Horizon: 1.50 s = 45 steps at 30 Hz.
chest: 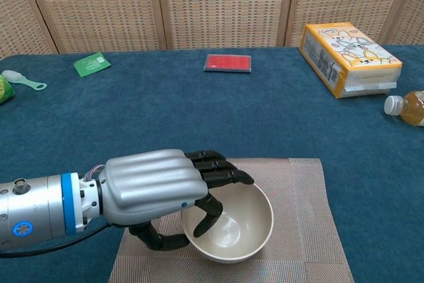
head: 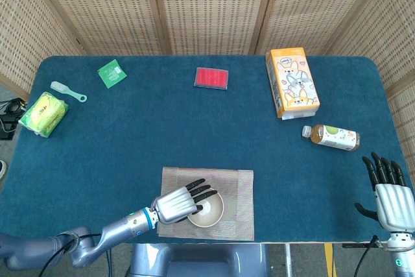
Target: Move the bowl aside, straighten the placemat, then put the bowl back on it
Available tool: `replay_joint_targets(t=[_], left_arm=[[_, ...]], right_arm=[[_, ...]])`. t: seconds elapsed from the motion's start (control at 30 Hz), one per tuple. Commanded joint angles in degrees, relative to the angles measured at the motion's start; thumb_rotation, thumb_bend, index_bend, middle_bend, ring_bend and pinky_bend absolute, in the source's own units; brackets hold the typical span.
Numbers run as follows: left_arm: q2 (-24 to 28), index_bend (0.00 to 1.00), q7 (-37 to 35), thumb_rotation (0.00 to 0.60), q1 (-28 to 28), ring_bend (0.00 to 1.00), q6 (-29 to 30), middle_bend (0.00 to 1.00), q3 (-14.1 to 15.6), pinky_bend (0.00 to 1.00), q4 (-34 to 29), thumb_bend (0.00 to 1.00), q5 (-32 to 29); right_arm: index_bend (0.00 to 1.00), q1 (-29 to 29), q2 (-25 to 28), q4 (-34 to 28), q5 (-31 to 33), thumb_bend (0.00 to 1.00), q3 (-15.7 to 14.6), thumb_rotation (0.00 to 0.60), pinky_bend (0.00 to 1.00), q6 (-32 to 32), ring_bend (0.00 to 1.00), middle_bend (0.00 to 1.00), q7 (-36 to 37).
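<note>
A cream bowl [head: 210, 211] [chest: 240, 225] sits on the grey woven placemat [head: 240, 198] [chest: 306, 211] near the table's front edge. The mat lies slightly askew. My left hand [head: 177, 203] [chest: 154, 190] reaches in from the left and covers the bowl's left rim. One finger dips inside the bowl and the thumb curls against its outer wall, so the rim is pinched. My right hand [head: 390, 193] hovers at the table's front right corner, fingers spread, holding nothing; the chest view does not show it.
An orange tissue box [head: 292, 82] [chest: 348, 57] and a lying tea bottle [head: 332, 137] [chest: 407, 107] are at the right. At the back lie a red card [head: 212, 77] and a green packet [head: 112, 72]. A white scoop [head: 67, 91] and a green pack [head: 43, 113] are at the far left.
</note>
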Motion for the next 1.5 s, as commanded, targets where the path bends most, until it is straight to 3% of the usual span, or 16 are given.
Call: replay_joint_targets(t=[0.03,0.2,0.47,0.57,0.7,0.93,1.3,1.33,1.4,1.47,1.5], left_arm=[[-0.3,0.61,0.5,0.6,-0.4,0.0,0.1,0.0,0.2,0.0,0.0,0.43,-0.8],[0.0,0.65,1.3,0.6,-0.6,0.0,1.4,0.0,-0.4,0.0,-0.2,0.44,-2.0],[3.9,0.67,0.5,0.6,-1.2,0.0,4.3,0.0,-7.4,0.0,-0.6,0.44,-9.4],[5.9,0.67,-0.3,0.6,-1.3,0.0,4.8,0.0,-11.2,0.0,2.7,0.44,-14.9],[6.9,0.67,-2.6,0.6,-0.8,0.0,3.5,0.0,-13.9,0.0,9.3,0.44,-22.6],[8.1,0.67,-3.9,0.6,0.6,0.0,0.7,0.0,-13.0,0.0,18.8,0.45,-29.9],[7.1,0.65,-5.1,0.6,2.1,0.0,-0.7,0.0,-10.8,0.0,24.5,0.44,-34.1],[7.0,0.63,-5.1,0.6,2.3,0.0,-0.6,0.0,-10.6,0.0,24.6,0.44,-34.1],[7.4,0.49,-4.4,0.6,2.5,0.0,-1.3,0.0,-10.0,0.0,24.0,0.33,-34.9],[8.9,0.16,-4.6,0.6,2.8,0.0,-2.0,0.0,-10.0,0.0,21.3,0.08,-35.9],[9.7,0.08,-5.2,0.6,3.0,0.0,-1.5,0.0,-10.1,0.0,19.6,0.03,-35.8]], right_arm=[[0.0,0.0,0.2,-0.1,0.0,0.0,0.0,0.6,0.0,-0.2,0.0,0.0,0.3],[0.0,0.0,0.4,-0.2,0.1,0.0,0.0,0.6,0.0,-0.3,0.0,0.0,0.6],[0.0,0.0,0.6,-0.3,0.1,0.0,0.0,0.6,0.0,-0.5,0.0,0.0,0.8],[0.0,0.1,0.5,-0.4,0.1,0.0,-0.2,0.6,0.0,-0.8,0.0,0.0,0.6],[0.0,0.2,0.4,-0.6,-0.1,0.0,-0.4,0.6,0.0,-1.0,0.0,0.0,0.0],[0.0,0.5,-0.1,-0.8,-0.1,0.0,-0.5,0.6,0.0,-1.5,0.0,0.0,-1.1],[0.0,0.6,-0.7,-0.7,-0.2,0.0,-0.8,0.6,0.0,-1.8,0.0,0.0,-2.3],[0.0,0.6,-0.8,-0.7,-0.2,0.0,-0.8,0.6,0.0,-1.8,0.0,0.0,-2.3],[0.0,0.6,-0.8,-0.8,-0.4,0.0,-0.8,0.6,0.0,-1.7,0.0,0.0,-2.5],[0.0,0.6,-0.8,-0.8,-0.5,0.0,-0.9,0.6,0.0,-1.6,0.0,0.0,-2.6],[0.0,0.6,-0.8,-0.8,-0.5,0.0,-0.9,0.6,0.0,-1.6,0.0,0.0,-2.6]])
